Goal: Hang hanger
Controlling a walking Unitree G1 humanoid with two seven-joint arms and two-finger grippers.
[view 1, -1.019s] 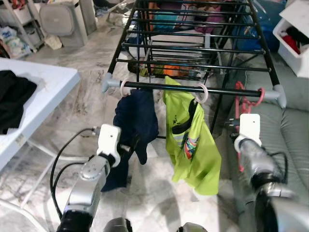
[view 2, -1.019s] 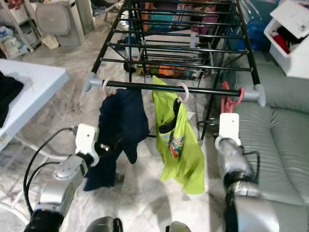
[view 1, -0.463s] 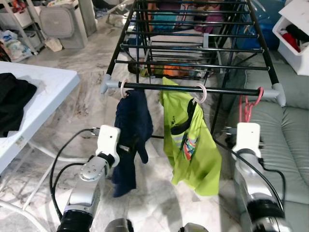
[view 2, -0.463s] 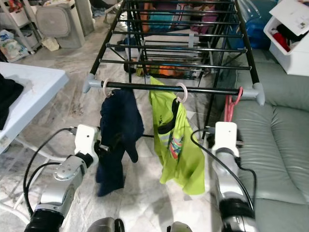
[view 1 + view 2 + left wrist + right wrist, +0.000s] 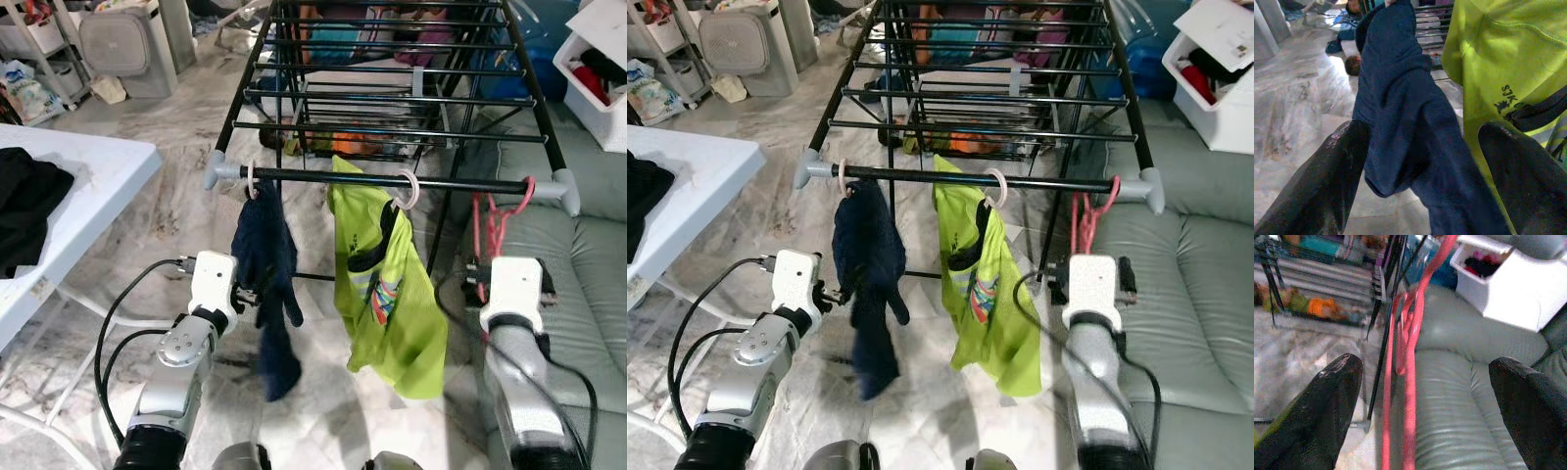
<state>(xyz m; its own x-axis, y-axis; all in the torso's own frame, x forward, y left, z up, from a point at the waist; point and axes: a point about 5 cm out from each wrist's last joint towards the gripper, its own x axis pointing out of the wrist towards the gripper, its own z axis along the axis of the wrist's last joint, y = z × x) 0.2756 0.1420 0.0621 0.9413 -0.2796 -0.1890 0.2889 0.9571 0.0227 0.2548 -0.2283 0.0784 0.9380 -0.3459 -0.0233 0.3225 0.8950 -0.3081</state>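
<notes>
1. Marble-patterned floor runs under a black drying rack whose near rail crosses the middle of the head views, with grey end caps at both ends.
2. At the far left stands a white table with a black garment lying on it.
3. Below the rail on the left, the left gripper is raised in front of a dark navy garment. Its fingers are spread wide, and the cloth hangs between them in the left wrist view; whether either finger touches it cannot be told.
4. That navy garment hangs from a pale hook on the rail and droops toward the floor.
5. Just beside it to the right, a lime-green shirt hangs from a pale ring-shaped hook on the same rail.
6. Near the right end of the rail hangs the pink hanger, its hook over the bar and its wire body dropping straight down, with no clothing on it.
7. Below the hanger sits the right gripper. Its fingers are wide apart and hold nothing; the hanger hangs ahead of them in the right wrist view.
8. On the right lies a grey-green sofa, and beyond it a white bin holding clothes.
</notes>
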